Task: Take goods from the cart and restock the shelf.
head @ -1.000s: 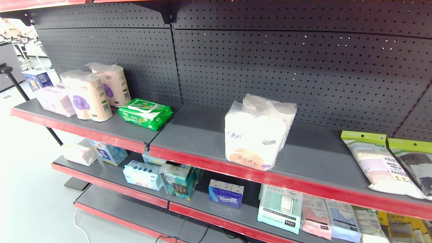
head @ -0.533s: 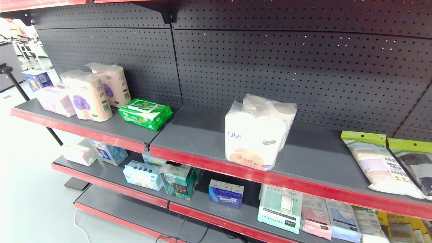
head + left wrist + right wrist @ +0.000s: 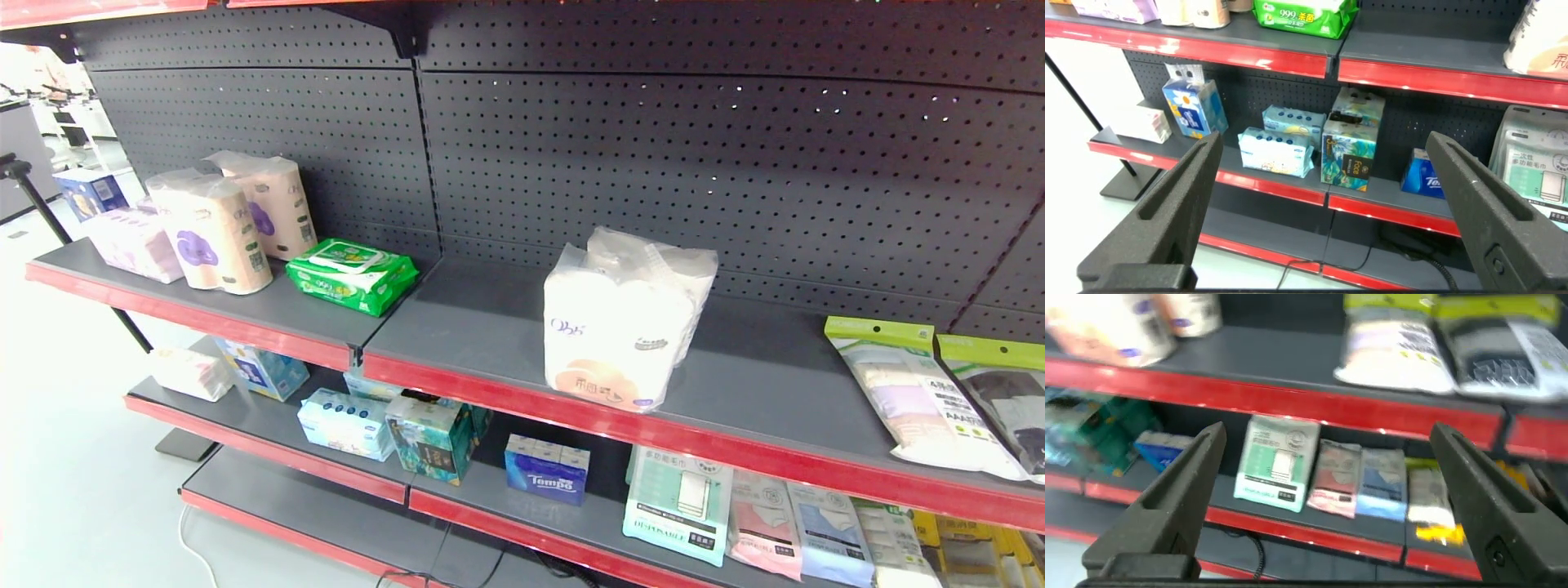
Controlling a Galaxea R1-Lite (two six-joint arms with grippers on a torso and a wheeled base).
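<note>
The black shelf with red edges (image 3: 490, 327) holds a white toilet-paper pack (image 3: 620, 327) in the middle of its upper board. A green wipes pack (image 3: 353, 275) and peach roll packs (image 3: 214, 233) stand further left. My left gripper (image 3: 1323, 139) is open with nothing in it and faces the lower board, where a teal box (image 3: 1351, 139) and a light blue tissue pack (image 3: 1278, 147) sit. My right gripper (image 3: 1327, 429) is also open with nothing held. It faces a green-and-white pack (image 3: 1278, 461) on the lower board, below flat bags (image 3: 1396, 347).
Green-topped bags (image 3: 914, 392) lie at the upper board's right end. Bare board lies on both sides of the white pack. A blue tissue pack (image 3: 547, 467) and several flat packs (image 3: 763, 523) fill the lower board. A black tripod leg (image 3: 49, 212) stands at the far left.
</note>
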